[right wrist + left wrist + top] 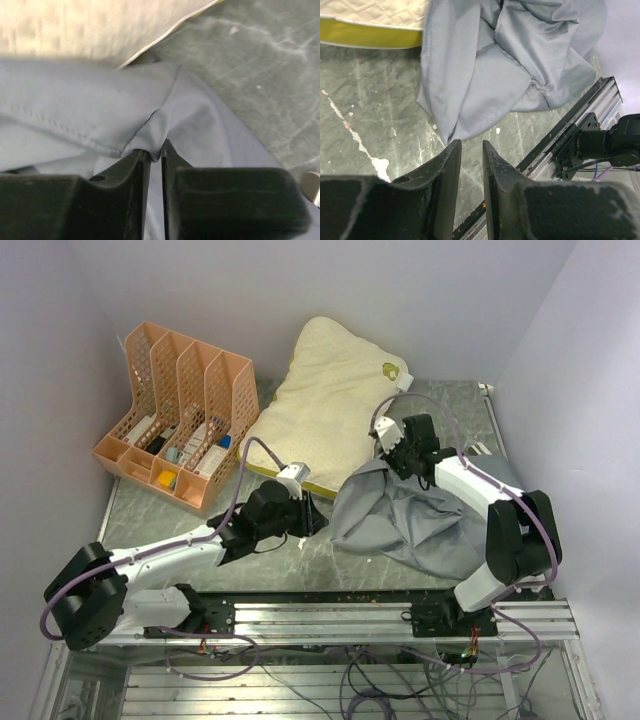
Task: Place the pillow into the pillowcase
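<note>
The cream-yellow quilted pillow [320, 400] lies at the back of the table, its top leaning on the rear wall. Its olive-yellow edge shows in the left wrist view [370, 32], and a corner of it in the right wrist view [75, 30]. The blue-grey pillowcase [420, 520] lies crumpled to the right of and in front of it. My right gripper [383, 460] is shut on a fold at the pillowcase's hem [75, 115], pinched between its fingertips [156, 150]. My left gripper [318, 522] is slightly open and empty [471, 145], just short of the pillowcase's near corner [495, 65].
An orange perforated file organizer [180, 420] holding small items stands at the back left. White walls close in on the table at the back and on both sides. An aluminium rail [350, 615] runs along the near edge and also shows in the left wrist view [570, 130].
</note>
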